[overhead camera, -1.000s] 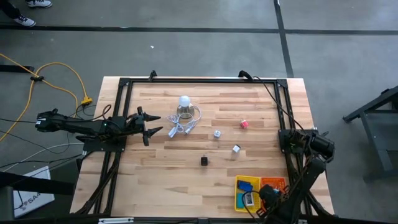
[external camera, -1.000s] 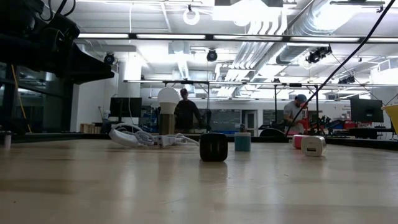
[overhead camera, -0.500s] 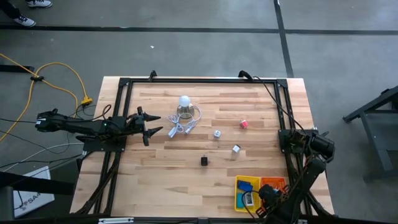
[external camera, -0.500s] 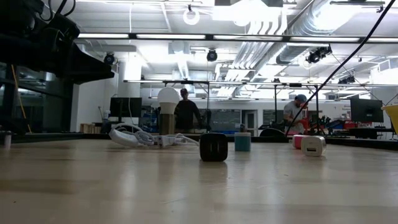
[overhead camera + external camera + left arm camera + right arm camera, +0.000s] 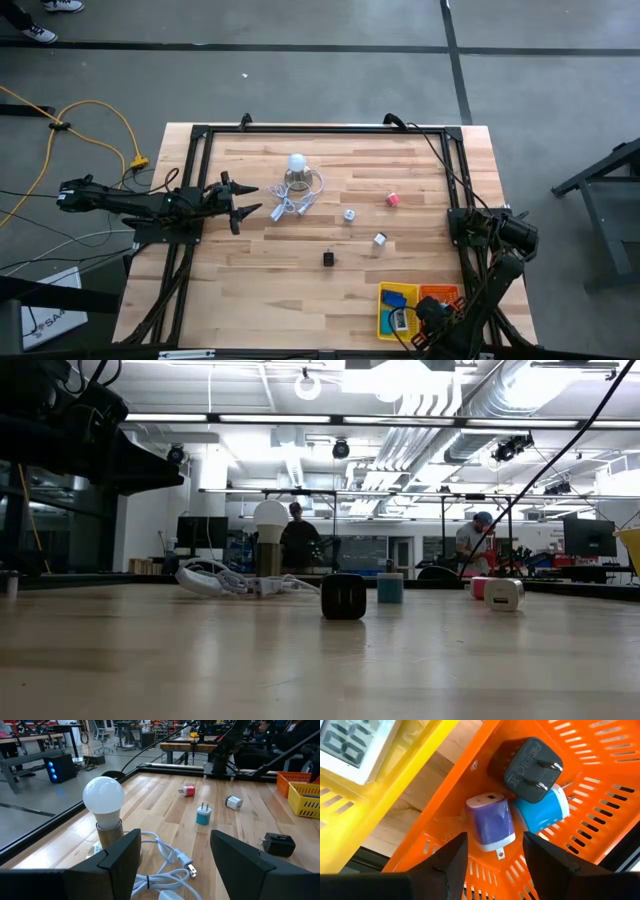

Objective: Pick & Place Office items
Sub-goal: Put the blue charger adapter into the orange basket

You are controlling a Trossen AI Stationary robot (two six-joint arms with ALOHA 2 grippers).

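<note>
A: The right gripper hangs over the orange tray, jaws apart and holding nothing. Straight ahead of them lie a purple charger, a black plug and a blue plug, all touching.

B: So what could go wrong?

A: I'd judge the tray walls are the risk. The yellow tray sits just beside one finger, so a sideways pull-out could snag a rim and drag both trays.

B: And the left gripper?

A: Jaws wide, empty. The bulb and its cord lie right between and ahead of them; a forward reach could catch the cord.

B: What's left to pick?

A: Beyond those jaws: a teal plug, pink cube, white cube and black adapter, well apart with open wood around each.
</note>
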